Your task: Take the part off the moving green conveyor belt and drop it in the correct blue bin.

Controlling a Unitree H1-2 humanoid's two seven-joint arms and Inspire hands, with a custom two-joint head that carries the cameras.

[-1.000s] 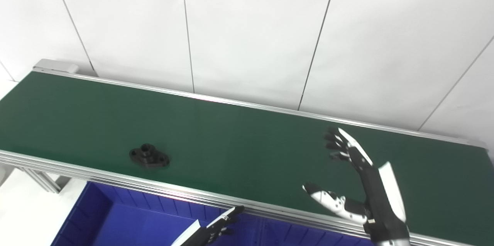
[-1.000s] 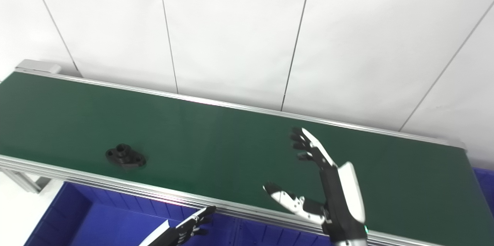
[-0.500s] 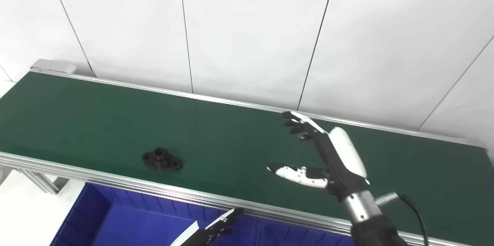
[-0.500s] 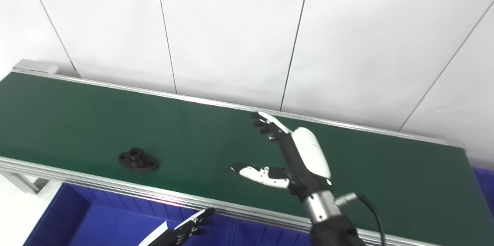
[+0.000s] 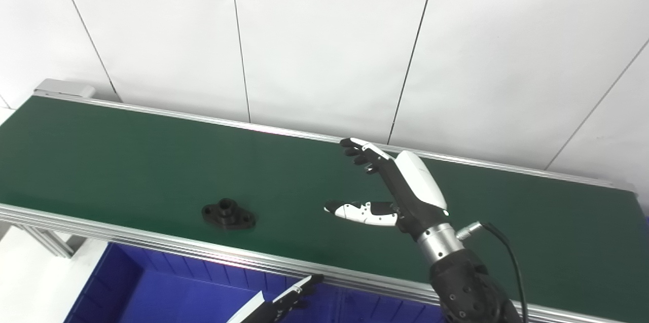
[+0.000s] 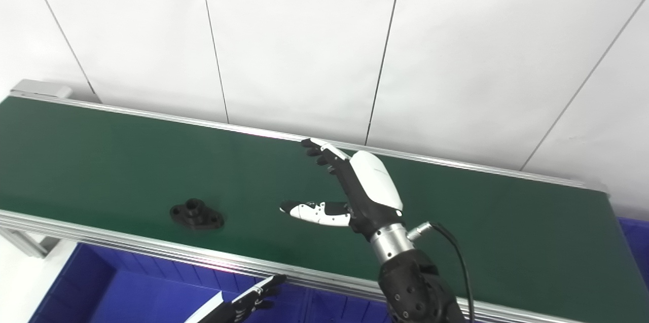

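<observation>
Now the right hand [image 5: 400,188] hangs over the green belt [image 5: 127,160], fingers [image 5: 362,153] spread and thumb stretched toward the part [image 5: 228,214], holding nothing. The part, a black flanged piece, lies flat near the belt's front rail, well apart from the hand. The left hand [image 5: 289,300] is low over the blue bin [image 5: 167,287]; whether it's spread, I can't tell. To do this well, I'd say: aim ahead of the drifting part, drop low, thumb on one side, fingers on the other, and close around the raised hub rather than the thin flange.
</observation>
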